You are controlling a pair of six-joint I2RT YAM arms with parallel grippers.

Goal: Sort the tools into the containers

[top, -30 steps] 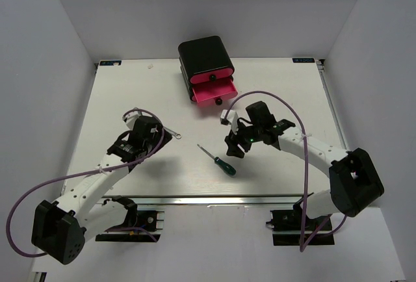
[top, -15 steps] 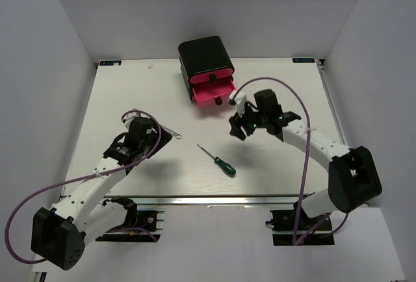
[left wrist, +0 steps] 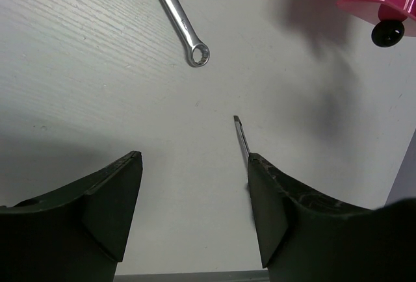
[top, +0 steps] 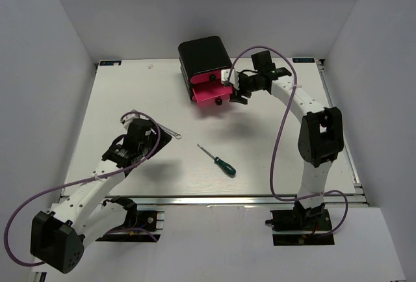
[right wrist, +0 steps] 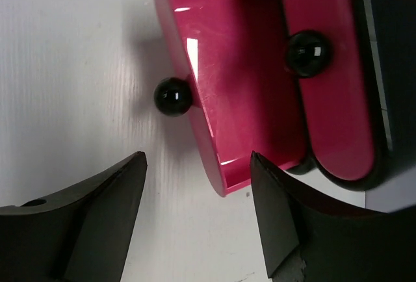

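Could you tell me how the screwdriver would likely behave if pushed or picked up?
The screwdriver looks stiff, with a thin metal shaft and a green handle. Its handle looks rounded, so it may roll if nudged sideways. Small and slim, it is probably light.

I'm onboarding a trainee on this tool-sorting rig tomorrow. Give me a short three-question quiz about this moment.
1. True or false: the left gripper grips the wrench.
2. How many tools lie on the table in the top view?
3. The right gripper hovers by: A the screwdriver; B the wrench; C the pulled-out drawer.
Key: 1 false, its jaws are open and the wrench lies on the table; 2 two, wrench and screwdriver; 3 C.
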